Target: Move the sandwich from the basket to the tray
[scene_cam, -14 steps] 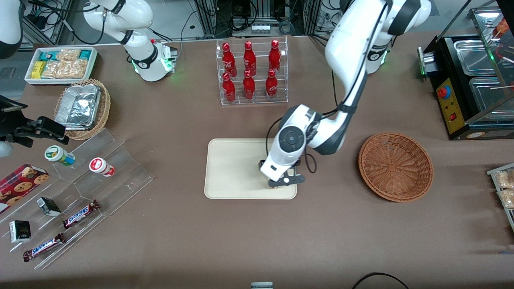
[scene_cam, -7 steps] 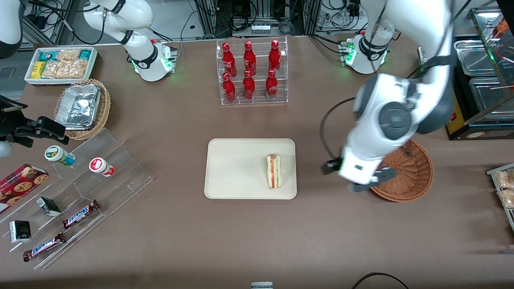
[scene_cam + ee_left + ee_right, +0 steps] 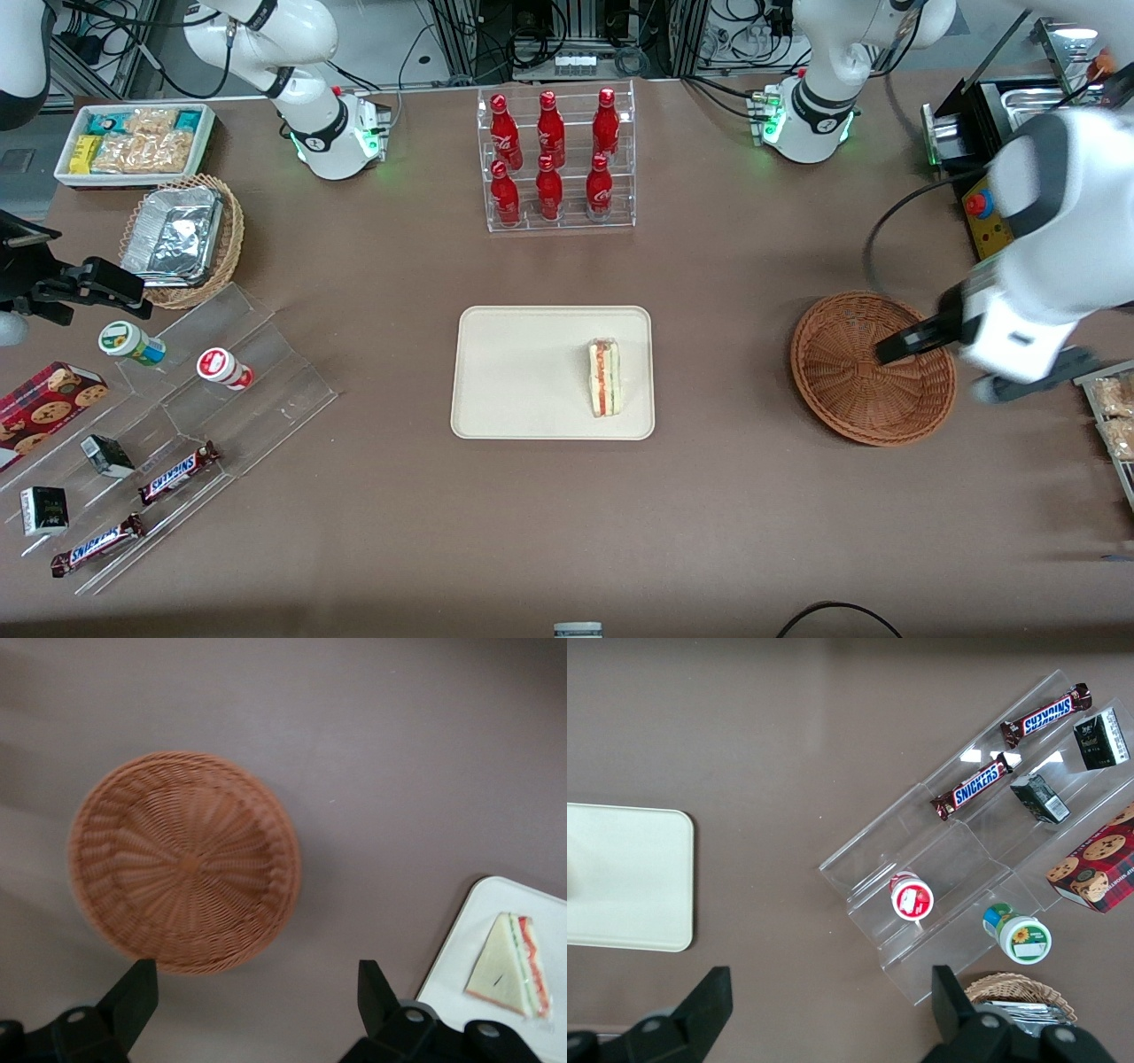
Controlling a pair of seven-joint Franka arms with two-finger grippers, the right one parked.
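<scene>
The gripper [image 3: 252, 992] hangs high in the air, above the table [image 3: 753, 496] at the working arm's end, and its two black fingers [image 3: 133, 992] are spread wide apart with nothing between them. In the front view the gripper [image 3: 974, 359] shows as a blur over the right part of the basket [image 3: 873, 368]. The basket [image 3: 184, 861] is round, brown and woven, it sits on the table below the gripper, and there is no food in it. The sandwich [image 3: 604, 378] is well apart from the gripper, toward the parked arm's end of the table. It lies on the tray [image 3: 523, 372], close to the tray edge that is nearest to the gripper. From the wrist camera the sandwich [image 3: 509, 966] looks like a pale triangle with red and green stripes along one side, and the tray [image 3: 452, 952] shows only one rounded corner. The tray is flat and cream in colour, and the rest of it is bare. Farther from the front camera than the tray stands a clear rack of red bottles [image 3: 555, 159]. Near the gripper, at the table's edge, is a black machine with metal pans [image 3: 1028, 177].
</scene>
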